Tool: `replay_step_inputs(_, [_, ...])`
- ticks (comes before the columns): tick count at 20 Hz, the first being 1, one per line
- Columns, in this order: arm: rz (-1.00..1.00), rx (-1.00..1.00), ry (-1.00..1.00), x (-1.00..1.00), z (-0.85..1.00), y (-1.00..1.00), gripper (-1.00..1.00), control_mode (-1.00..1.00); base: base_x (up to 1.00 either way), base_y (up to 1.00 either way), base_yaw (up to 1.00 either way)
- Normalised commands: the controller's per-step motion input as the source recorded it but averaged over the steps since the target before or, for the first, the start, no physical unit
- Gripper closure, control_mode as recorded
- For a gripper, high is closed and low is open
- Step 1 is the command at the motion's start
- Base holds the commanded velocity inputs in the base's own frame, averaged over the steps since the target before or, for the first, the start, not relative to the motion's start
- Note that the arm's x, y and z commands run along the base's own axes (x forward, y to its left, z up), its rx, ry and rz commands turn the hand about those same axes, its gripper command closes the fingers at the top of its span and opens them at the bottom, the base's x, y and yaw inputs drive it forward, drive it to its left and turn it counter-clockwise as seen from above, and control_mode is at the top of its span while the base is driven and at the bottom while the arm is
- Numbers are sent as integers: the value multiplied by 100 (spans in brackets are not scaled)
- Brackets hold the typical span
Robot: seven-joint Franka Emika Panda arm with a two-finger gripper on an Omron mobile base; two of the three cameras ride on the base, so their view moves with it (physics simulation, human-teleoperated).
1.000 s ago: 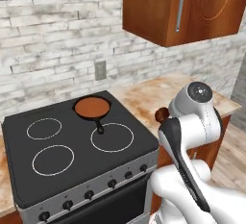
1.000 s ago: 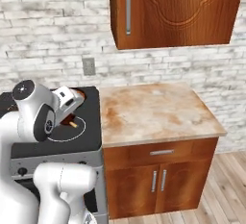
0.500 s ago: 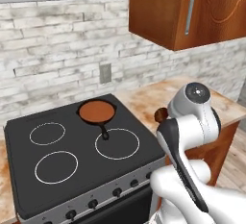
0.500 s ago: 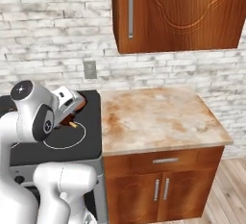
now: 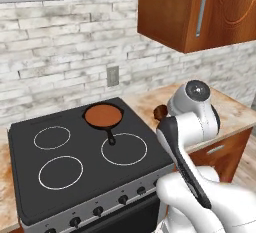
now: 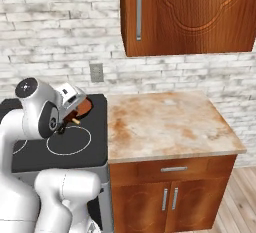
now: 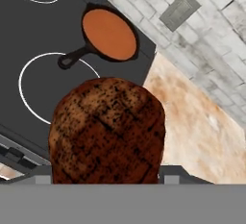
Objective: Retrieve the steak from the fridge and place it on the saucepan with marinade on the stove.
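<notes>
Gripper (image 6: pixel 76 111) clamped on the steak (image 7: pixel 107 130), which bulks large and close in the hand view, charred brown, held above the stove's (image 5: pixel 75 177) front right ring burner (image 5: pixel 124 148). Beyond it, the saucepan with marinade (image 5: pixel 103 116) sits at the back of the cooktop, handle pointing forward, reddish-brown liquid inside. Farther right lies the speckled counter (image 6: pixel 165 124); behind, a wall outlet (image 5: pixel 113 76) on white brick.
</notes>
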Motion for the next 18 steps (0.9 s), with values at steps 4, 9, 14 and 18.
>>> replay_step_inputs(4, [0,2,3,68,9,83,100,-100,0,0,0])
replay_step_inputs(9, [0,20,18,33,-6,55,100,-100,0,0,0])
replay_step_inputs(14, [0,32,11,2,-11,9,100,-100,0,0,0])
replay_step_inputs(18, [0,0,0,7,0,0,100,-100,0,0,0])
